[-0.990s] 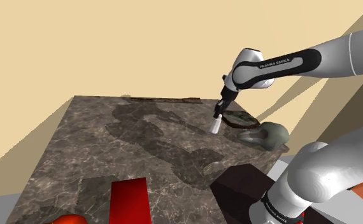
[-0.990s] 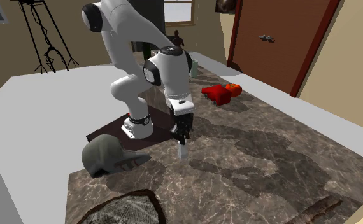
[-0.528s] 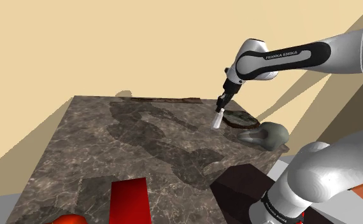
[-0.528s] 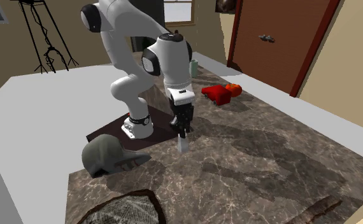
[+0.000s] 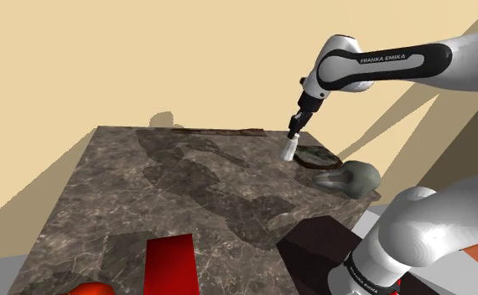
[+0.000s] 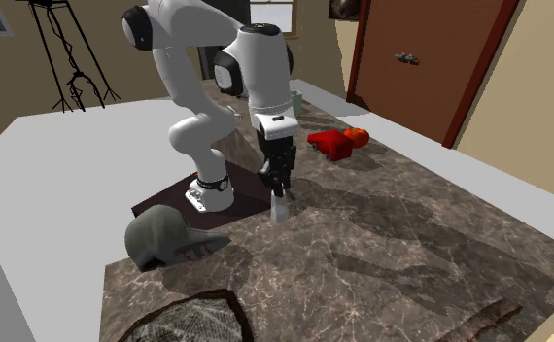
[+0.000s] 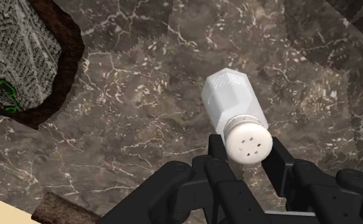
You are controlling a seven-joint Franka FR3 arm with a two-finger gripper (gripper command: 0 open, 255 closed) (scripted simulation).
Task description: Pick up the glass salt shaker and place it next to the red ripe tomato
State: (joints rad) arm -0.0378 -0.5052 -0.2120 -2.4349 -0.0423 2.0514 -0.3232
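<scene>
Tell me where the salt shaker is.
In the second exterior view the salt shaker hangs clasped in the pincer over the marble table, to the right of the grey cap.

A dark veined marble tabletop [image 5: 145, 201] bears a grey cap [image 5: 355, 178] at one corner; just beside it lies a dark-rimmed plate [image 7: 71, 57] with grey crumpled contents; a red block [image 6: 331, 144] sits well apart from both; a brown strip [image 6: 484, 321] lies along one table edge; beyond stand a brown door [image 6: 431, 58] and a black tripod [image 6: 66, 58].
</scene>
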